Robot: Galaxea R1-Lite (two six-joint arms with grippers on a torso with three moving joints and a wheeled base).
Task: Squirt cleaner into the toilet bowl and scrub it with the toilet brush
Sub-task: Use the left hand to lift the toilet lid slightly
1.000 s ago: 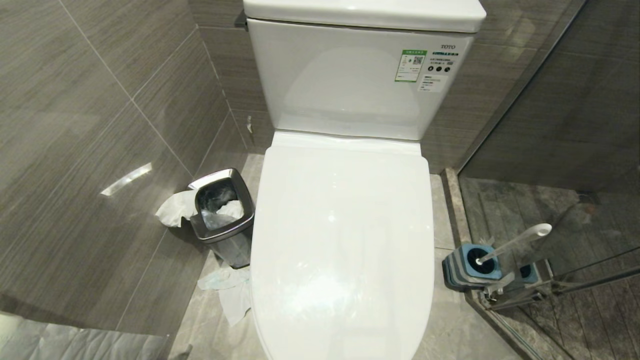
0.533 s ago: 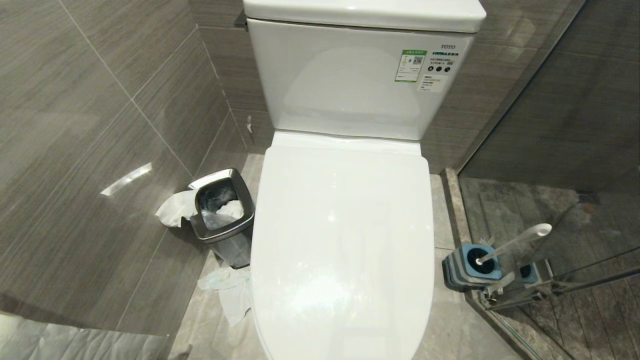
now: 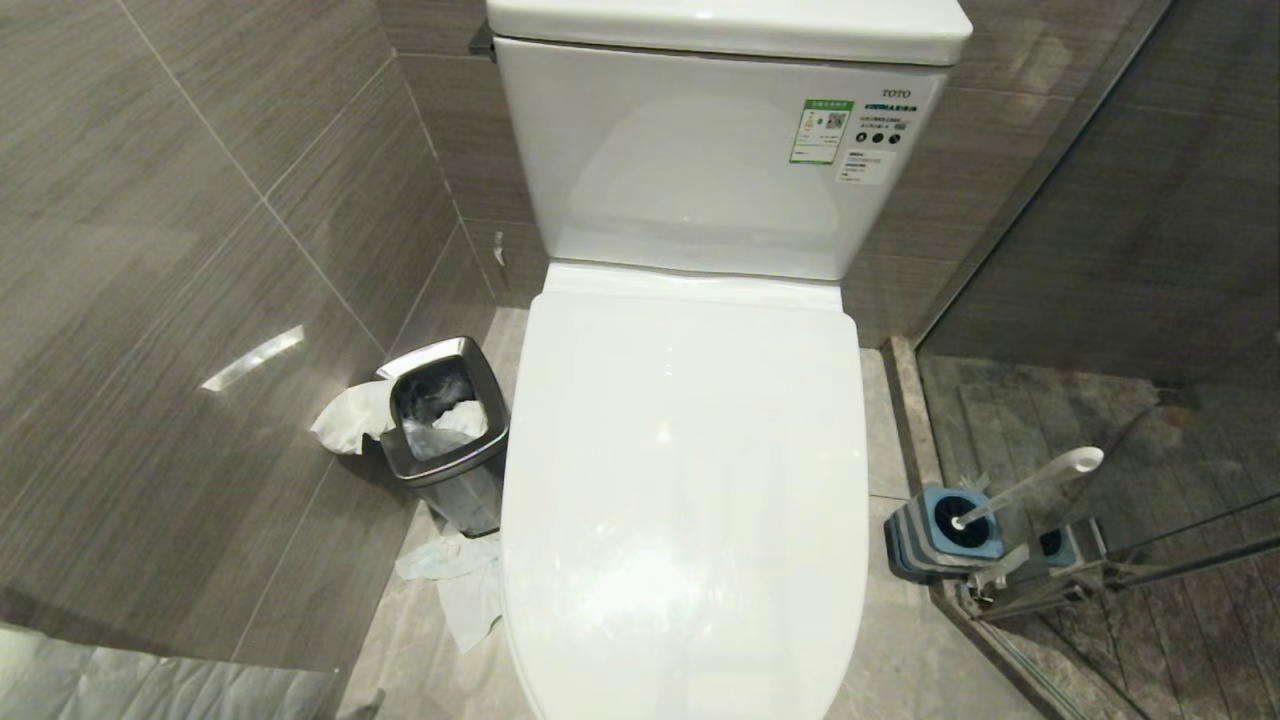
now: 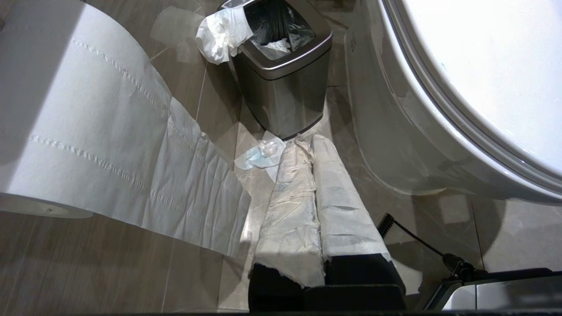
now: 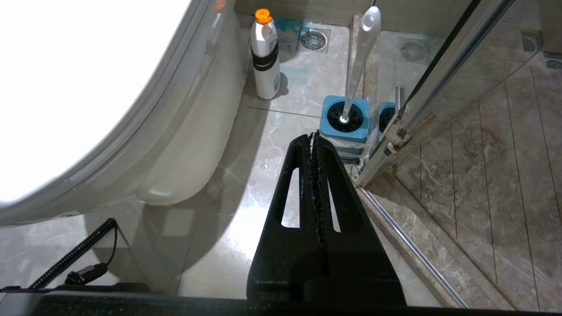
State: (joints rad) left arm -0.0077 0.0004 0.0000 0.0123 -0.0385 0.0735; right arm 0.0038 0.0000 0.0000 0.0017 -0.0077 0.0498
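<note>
Both grippers shut, toilet lid down, toilet brush in holder rt.

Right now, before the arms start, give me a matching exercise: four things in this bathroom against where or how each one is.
Things:
1. toilet lid
2. toilet brush
3. cleaner bottle
4. waste bin

States:
A. standing in the blue holder
B. down, covering the bowl
C. tissue hanging over its rim
D. upright on the floor beside the toilet base

Pairs: 1-B, 2-A, 3-D, 4-C
</note>
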